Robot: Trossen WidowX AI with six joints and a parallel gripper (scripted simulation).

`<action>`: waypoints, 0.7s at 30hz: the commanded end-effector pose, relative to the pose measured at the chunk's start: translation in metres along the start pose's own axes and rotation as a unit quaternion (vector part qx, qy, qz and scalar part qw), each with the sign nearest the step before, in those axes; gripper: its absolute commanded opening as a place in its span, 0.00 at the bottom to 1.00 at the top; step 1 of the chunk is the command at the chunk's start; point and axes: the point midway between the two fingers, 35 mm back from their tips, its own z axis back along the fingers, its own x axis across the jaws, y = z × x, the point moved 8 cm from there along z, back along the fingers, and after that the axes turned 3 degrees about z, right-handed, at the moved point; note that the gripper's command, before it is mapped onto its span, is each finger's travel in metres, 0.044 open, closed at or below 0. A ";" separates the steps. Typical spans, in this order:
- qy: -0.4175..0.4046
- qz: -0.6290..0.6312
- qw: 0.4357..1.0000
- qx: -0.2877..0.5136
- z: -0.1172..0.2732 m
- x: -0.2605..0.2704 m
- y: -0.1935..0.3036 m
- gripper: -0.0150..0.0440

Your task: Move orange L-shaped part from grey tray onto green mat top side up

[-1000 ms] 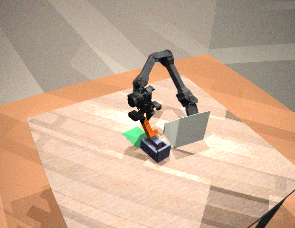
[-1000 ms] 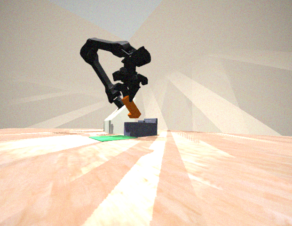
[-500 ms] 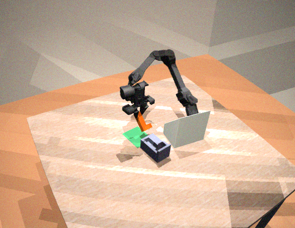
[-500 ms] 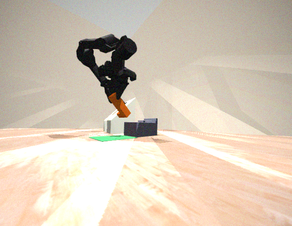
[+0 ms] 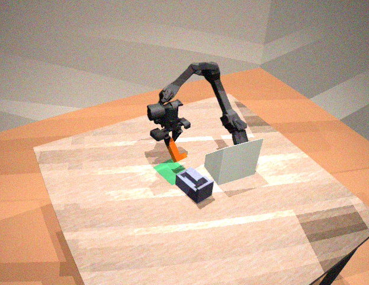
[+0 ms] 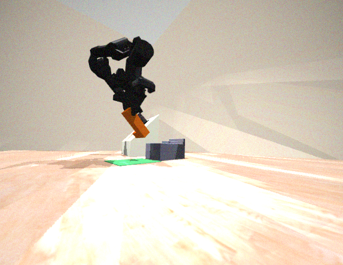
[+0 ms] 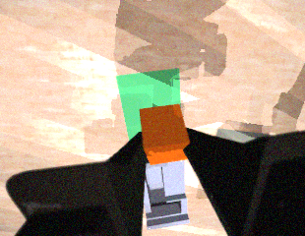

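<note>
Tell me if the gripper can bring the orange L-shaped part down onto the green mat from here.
Probably yes: the gripper holds the orange L-shaped part tilted above the flat green mat, nothing between them.

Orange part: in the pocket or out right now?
Out. The orange part hangs tilted in the gripper, pinched at its upper end, above the green mat. The grey tray pocket shows empty in the top view.

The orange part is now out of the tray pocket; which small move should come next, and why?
Probably lower and level it. The gripper is shut on the orange part, which hangs steeply tilted in the air over the green mat, clear of the grey tray.
</note>
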 end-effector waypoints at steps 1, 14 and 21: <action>0.001 0.002 1.000 -0.002 -0.006 -0.001 -0.001 0.25; 0.001 0.002 1.000 -0.002 -0.026 -0.001 -0.001 0.25; 0.001 0.002 1.000 -0.003 -0.036 -0.001 -0.001 0.25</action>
